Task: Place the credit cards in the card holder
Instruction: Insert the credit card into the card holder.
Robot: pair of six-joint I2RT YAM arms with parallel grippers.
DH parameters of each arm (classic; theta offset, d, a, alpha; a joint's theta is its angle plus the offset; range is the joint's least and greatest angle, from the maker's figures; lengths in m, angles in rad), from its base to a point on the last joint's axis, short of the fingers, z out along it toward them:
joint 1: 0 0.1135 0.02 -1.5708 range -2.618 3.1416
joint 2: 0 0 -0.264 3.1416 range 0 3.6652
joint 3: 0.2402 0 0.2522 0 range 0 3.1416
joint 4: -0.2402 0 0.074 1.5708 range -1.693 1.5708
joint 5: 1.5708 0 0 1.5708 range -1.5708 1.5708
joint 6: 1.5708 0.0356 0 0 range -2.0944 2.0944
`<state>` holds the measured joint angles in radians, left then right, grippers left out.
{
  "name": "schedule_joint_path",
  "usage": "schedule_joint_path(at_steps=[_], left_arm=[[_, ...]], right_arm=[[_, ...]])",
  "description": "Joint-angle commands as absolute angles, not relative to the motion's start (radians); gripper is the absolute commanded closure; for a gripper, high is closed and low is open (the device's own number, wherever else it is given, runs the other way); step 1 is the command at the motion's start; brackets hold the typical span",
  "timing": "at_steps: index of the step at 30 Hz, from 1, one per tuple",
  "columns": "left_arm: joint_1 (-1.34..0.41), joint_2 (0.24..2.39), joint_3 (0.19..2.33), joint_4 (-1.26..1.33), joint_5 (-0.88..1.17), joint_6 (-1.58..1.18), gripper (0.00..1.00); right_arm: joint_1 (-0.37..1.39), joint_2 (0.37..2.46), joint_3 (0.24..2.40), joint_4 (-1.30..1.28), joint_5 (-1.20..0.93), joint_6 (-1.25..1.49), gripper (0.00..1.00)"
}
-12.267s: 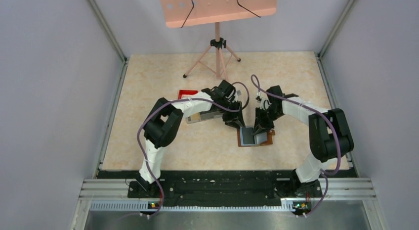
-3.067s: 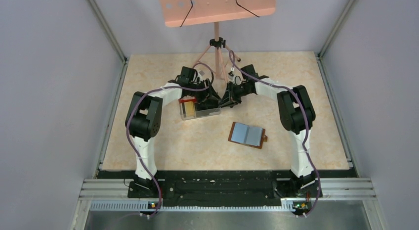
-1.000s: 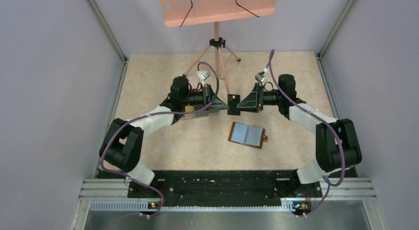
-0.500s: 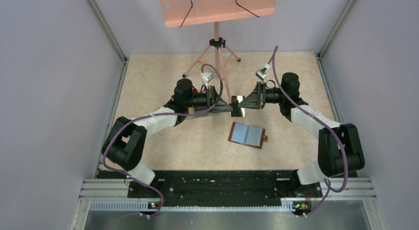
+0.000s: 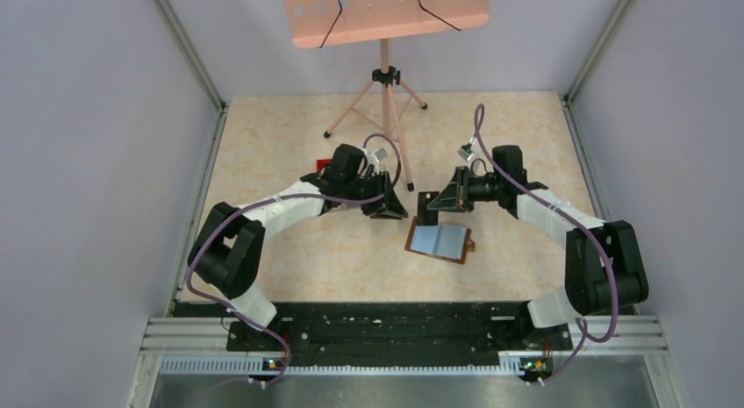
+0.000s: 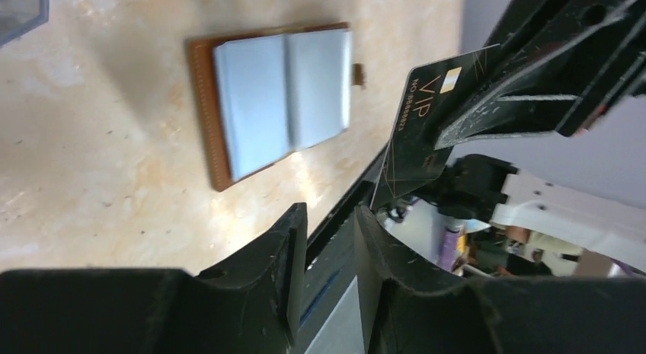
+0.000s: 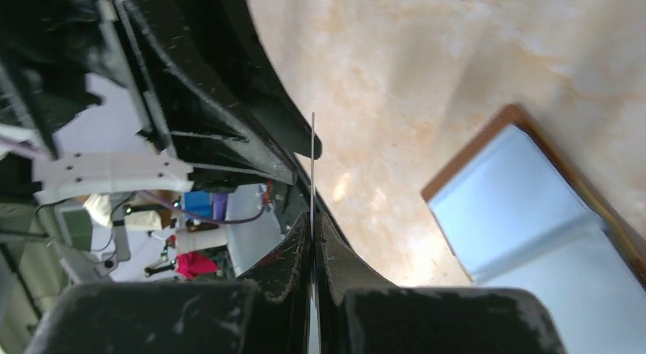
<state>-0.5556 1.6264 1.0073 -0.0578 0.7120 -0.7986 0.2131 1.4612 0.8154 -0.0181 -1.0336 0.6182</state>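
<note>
Top external view gives you the beige marbled table (image 5: pixel 281 259). The open brown leather card holder (image 5: pixel 439 241) lies flat on it right of centre, blue-grey lining up. Just beyond the holder's far edge, your right gripper (image 7: pixel 312 236) is pinching a black plastic VIP card (image 6: pixel 415 133), held roughly flat above the table. Your left gripper (image 6: pixel 327 224), near that card on its left, has its jaws spread and empty.

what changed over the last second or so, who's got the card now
The black card passed from left to right: the right end effector shut on it, and the left end effector let go, opened and drew back leftward. The card has moved nearer the card holder, which stayed open where it was.
</note>
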Motion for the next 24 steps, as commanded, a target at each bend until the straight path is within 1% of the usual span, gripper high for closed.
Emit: schedule_joint_path(at_steps=[1,7,12,16,24], left_arm=[[-0.622,1.712,1.133,-0.424,0.517,-0.619,0.66],[-0.662,1.838,1.143,-0.413,0.519,-0.669,0.66],[-0.676,1.927,1.164,-0.39,0.523,-0.688,0.62],[-0.691,1.973,1.183,-0.361,0.561,-0.706,0.61],[-0.729,1.99,1.203,-0.304,0.63,-0.745,0.67]], right_arm=[[0.215,1.48,0.79,-0.189,-0.883,0.477,1.0],[0.214,1.483,0.798,-0.27,-0.763,0.446,1.0],[0.209,1.451,0.828,-0.36,-0.645,0.407,1.0],[0.209,1.448,0.854,-0.421,-0.576,0.367,1.0],[0.208,1.469,0.899,-0.48,-0.509,0.323,1.0]])
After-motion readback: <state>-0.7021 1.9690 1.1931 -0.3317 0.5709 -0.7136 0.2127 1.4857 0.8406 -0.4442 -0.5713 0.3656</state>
